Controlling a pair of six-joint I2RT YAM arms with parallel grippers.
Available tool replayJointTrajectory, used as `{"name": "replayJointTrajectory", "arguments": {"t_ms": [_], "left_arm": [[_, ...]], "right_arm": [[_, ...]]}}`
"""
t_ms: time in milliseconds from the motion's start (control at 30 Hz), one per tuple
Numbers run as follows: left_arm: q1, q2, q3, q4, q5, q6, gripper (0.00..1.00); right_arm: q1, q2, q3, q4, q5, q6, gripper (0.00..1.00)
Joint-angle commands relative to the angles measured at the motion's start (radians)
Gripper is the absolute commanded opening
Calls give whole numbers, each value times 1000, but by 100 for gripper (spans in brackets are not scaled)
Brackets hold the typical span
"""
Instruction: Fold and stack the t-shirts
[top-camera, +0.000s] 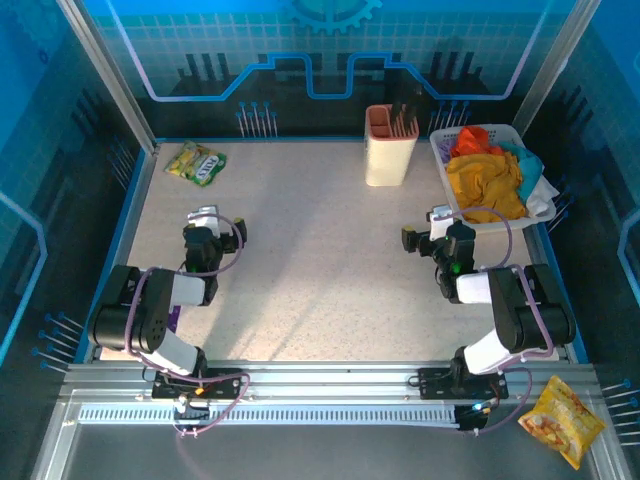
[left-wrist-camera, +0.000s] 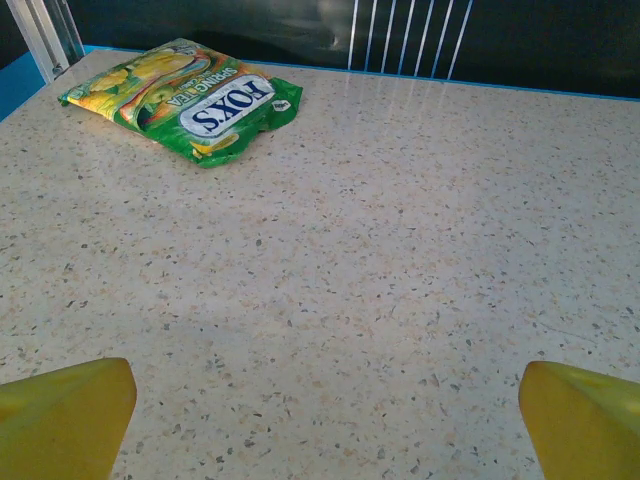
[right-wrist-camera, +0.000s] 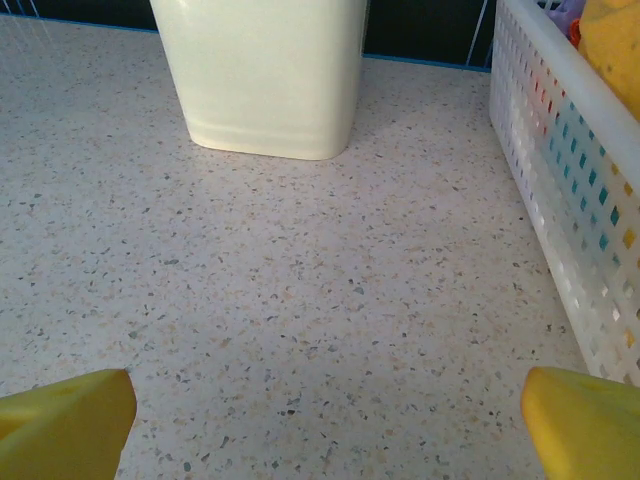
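The t-shirts (top-camera: 487, 180) lie crumpled in a white basket (top-camera: 441, 160) at the back right: a mustard-yellow one on top, orange-red, teal and whitish cloth around it. A bit of yellow cloth (right-wrist-camera: 612, 40) peeks over the basket's wall (right-wrist-camera: 560, 170) in the right wrist view. My right gripper (top-camera: 428, 229) rests low over the table just left of the basket, open, with bare tabletop between its yellow fingertips (right-wrist-camera: 70, 420). On the left side my left gripper (top-camera: 212, 226) is open too, its fingertips (left-wrist-camera: 65, 415) wide apart over bare table.
A green-yellow snack packet (top-camera: 196, 163) lies at the back left, ahead of the left gripper (left-wrist-camera: 336, 420). A cream container (top-camera: 389, 145) stands at the back centre, left of the basket. An orange snack bag (top-camera: 560, 420) lies off the table at the front right.
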Motion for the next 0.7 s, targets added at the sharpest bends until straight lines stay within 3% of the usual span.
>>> {"name": "replayJointTrajectory", "arguments": {"t_ms": [0,667], "left_arm": [[2,10,9,18,-8,13,99],[1,7,3,25,-60,-4,99]], "right_arm": [[-14,2,20,15,-21,-7,100],[-19,1,19,18,-11,1,100]]}}
